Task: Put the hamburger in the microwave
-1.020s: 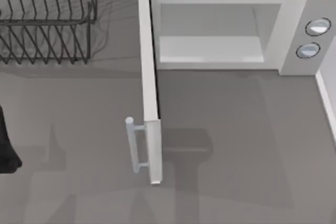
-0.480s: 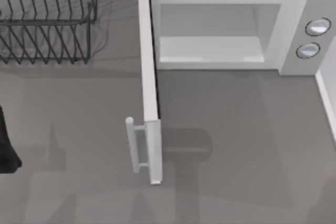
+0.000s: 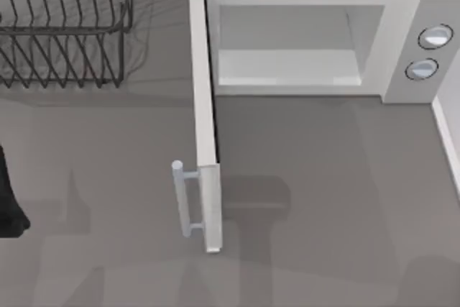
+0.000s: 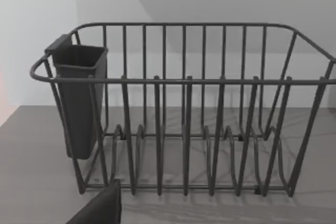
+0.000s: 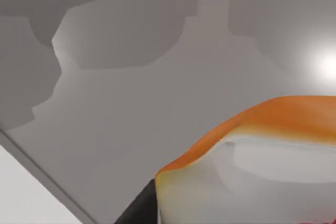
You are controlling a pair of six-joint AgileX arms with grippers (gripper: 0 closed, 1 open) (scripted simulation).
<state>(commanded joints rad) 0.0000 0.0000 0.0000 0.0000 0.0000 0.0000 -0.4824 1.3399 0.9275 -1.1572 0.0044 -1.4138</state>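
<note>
The hamburger [image 5: 252, 156] looms very close in the right wrist view, an orange-rimmed pale bun over the grey table. One dark finger [image 5: 137, 209] of my right gripper presses against its side, so the gripper is shut on it. The microwave [image 3: 309, 41] stands at the back right in the top view, its pale cavity [image 3: 287, 62] bare. Its door [image 3: 205, 127] is swung wide open toward the front, with the silver bar handle [image 3: 185, 199] facing left. My left arm [image 3: 8, 206] is parked at the table's left edge.
A black wire rack [image 3: 65, 26] stands at the back left; the left wrist view faces it [image 4: 184, 114], with a dark cup holder [image 4: 79, 98] on one end. Two silver knobs [image 3: 428, 52] sit on the microwave's grey panel. Bare table [image 3: 323, 177] lies before the cavity.
A soft shadow has crept in at the front right corner of the table in the top view. The microwave, its door and the left arm have not moved.
</note>
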